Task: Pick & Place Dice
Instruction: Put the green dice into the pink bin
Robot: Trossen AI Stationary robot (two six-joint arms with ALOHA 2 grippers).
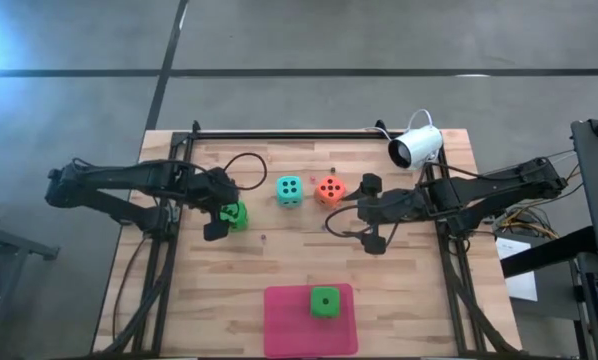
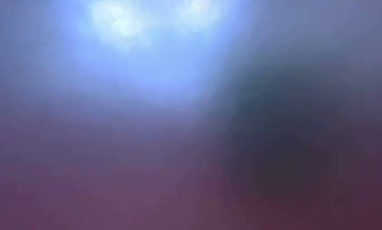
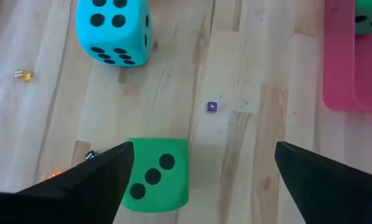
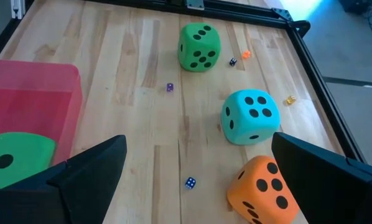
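Observation:
A bright green die (image 3: 156,174) rests on the wooden table well below the fingers of my open left gripper (image 3: 204,149); in the high view the die (image 1: 237,214) shows just right of that gripper (image 1: 219,212). A teal die (image 1: 289,190) and an orange-red die (image 1: 330,189) stand mid-table. A second green die (image 1: 325,302) sits on the pink tray (image 1: 289,335) at the near edge. My right gripper (image 1: 364,213) hovers open to the right of the orange-red die (image 4: 260,190), holding nothing. My left gripper is well above the green die, and one finger covers the die's edge in the wrist view but does not touch it. The die rests flat on the table.
Tiny dice lie scattered on the wood: a purple one (image 3: 211,107), a yellow one (image 3: 22,74), a blue one (image 4: 190,183). A white camera (image 1: 416,148) stands at the far right corner. Black frame rails (image 1: 279,133) run along the table's edges. The low view is a blur.

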